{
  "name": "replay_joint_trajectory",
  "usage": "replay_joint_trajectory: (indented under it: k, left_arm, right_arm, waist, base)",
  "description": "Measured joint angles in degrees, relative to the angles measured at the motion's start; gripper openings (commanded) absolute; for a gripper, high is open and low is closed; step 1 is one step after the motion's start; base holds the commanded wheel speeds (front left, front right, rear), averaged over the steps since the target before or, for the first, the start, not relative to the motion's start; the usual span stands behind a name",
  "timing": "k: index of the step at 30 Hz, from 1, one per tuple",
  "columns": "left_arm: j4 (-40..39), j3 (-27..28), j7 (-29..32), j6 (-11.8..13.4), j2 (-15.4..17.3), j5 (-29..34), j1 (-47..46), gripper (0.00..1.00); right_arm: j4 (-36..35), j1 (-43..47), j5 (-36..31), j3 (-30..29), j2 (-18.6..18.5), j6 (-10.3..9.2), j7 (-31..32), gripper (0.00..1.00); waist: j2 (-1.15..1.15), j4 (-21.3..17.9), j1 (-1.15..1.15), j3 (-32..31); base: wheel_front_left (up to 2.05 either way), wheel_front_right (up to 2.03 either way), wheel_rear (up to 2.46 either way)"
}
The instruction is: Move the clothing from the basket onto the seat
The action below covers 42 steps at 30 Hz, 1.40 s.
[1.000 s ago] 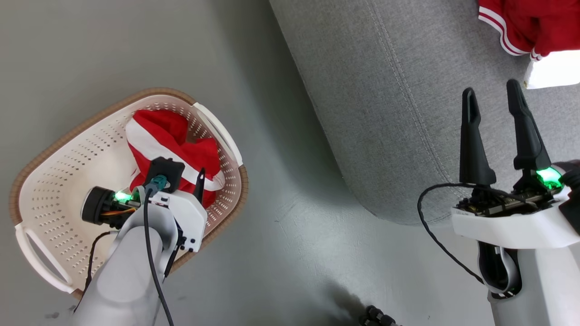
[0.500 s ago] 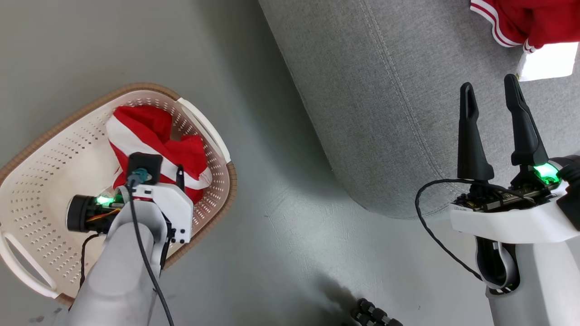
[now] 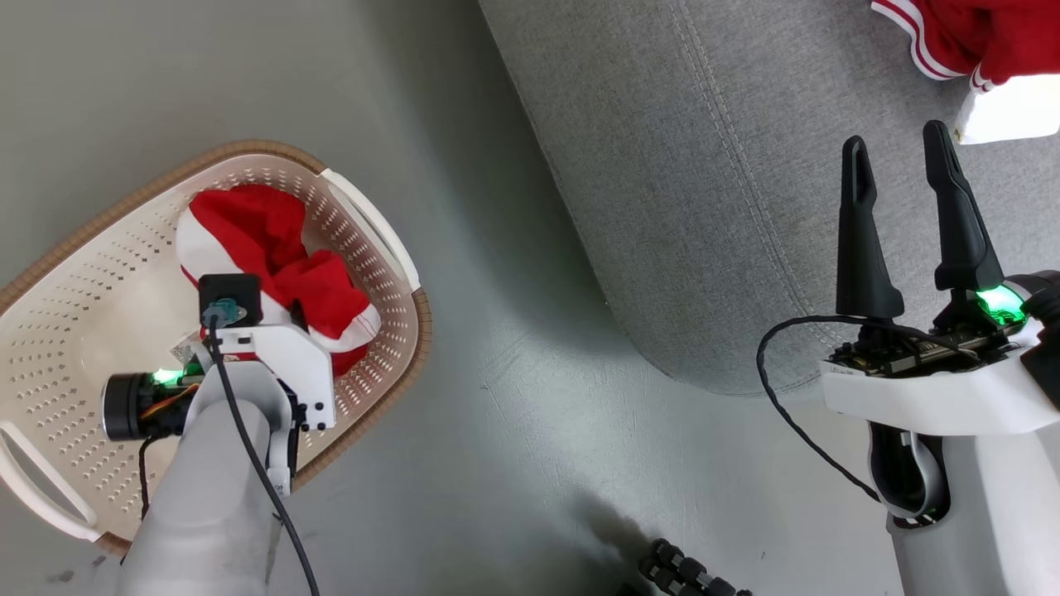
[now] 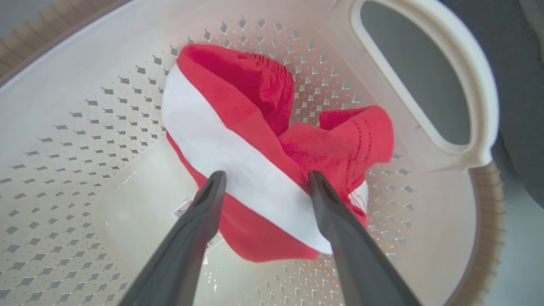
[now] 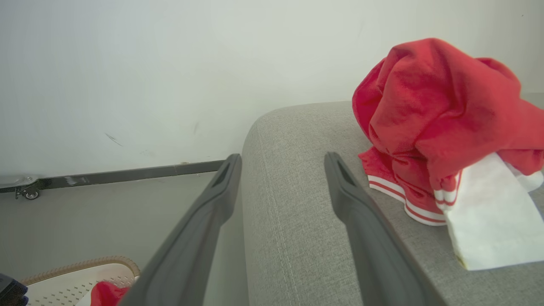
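One red-and-white piece of clothing [image 3: 277, 248] lies crumpled in the cream basket [image 3: 99, 273] on the floor. My left gripper [image 4: 267, 175] reaches down into the basket, open, with its two fingers on either side of the garment's white band [image 4: 238, 170]; I cannot tell if they touch it. The other piece of red clothing [image 3: 969, 33] rests on the grey seat [image 3: 704, 207]. My right gripper [image 3: 894, 141] hangs open over the seat's near corner with nothing between its fingers. In the right wrist view that gripper [image 5: 282, 159] stands short of the heaped garment [image 5: 437, 119] on the seat [image 5: 297, 221].
Grey floor [image 3: 513, 414] separates the basket from the seat. A dark ridged object [image 3: 687, 575] lies at the bottom edge. Behind the seat stand a pale wall [image 5: 127, 63], a dark skirting strip [image 5: 127, 172] and a small caster [image 5: 27, 193].
The head camera has shifted a little. My left arm has sunk lower into the basket over the garment. Both grippers have stayed open, and the right one has kept its place by the seat.
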Motion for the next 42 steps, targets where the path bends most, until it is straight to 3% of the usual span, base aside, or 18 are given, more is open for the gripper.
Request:
replay_joint_trajectory:
  k: [6, 17, 18, 19, 21, 22, 42]
  left_arm:
    - [1.89, 1.42, 1.49, 2.07, -0.02, -1.31, 0.01, 1.00]
    - [3.56, 1.65, 2.02, 3.07, -0.07, -1.71, -0.01, 1.00]
    - [3.66, 1.59, 2.02, 3.05, -0.05, -1.71, -0.01, 0.92]
    - [3.74, 1.58, 2.02, 3.04, -0.07, -1.71, -0.03, 0.60]
    - [3.90, 1.42, 2.00, 2.77, -0.07, -1.70, -0.13, 0.27]
    - [3.90, 1.35, 1.97, 2.55, -0.08, -1.70, -0.19, 0.00]
    - [2.70, 0.15, -3.19, -0.08, 0.24, -1.26, -3.01, 0.00]
  right_arm:
    - [0.02, -0.01, 0.00, 0.63, 0.00, 0.00, 0.00, 1.00]
    - [0.22, -0.20, 0.00, 0.96, 0.00, 0.00, -0.01, 1.00]
    - [0.23, -0.52, 0.00, 1.04, 0.00, 0.00, -0.01, 1.00]
    - [0.22, -0.90, 0.00, 1.05, 0.00, 0.00, -0.01, 1.00]
    - [0.21, -1.01, -0.01, 1.05, 0.00, 0.00, -0.01, 1.00]
    - [0.25, -0.98, -0.01, 1.04, 0.00, 0.00, -0.01, 1.00]
    - [0.24, -1.09, 0.00, 0.81, 0.00, 0.00, -0.01, 1.00]
  waist:
    - [0.00, 0.10, 0.00, 0.09]
    - [0.00, 0.21, 0.00, 0.48]
    - [0.00, 0.20, 0.00, 0.53]
    - [0.00, 0.19, 0.00, 0.59]
    - [0.00, 0.17, 0.00, 0.70]
    - [0.00, 0.15, 0.00, 0.74]
    - [0.00, 0.47, 0.00, 0.58]
  base:
    - [0.00, 0.00, 0.00]
    - [0.00, 0.00, 0.00]
    - [0.00, 0.00, 0.00]
    - [0.00, 0.00, 0.00]
    - [0.00, 0.00, 0.00]
    - [0.00, 0.00, 0.00]
    - [0.00, 0.00, 0.00]
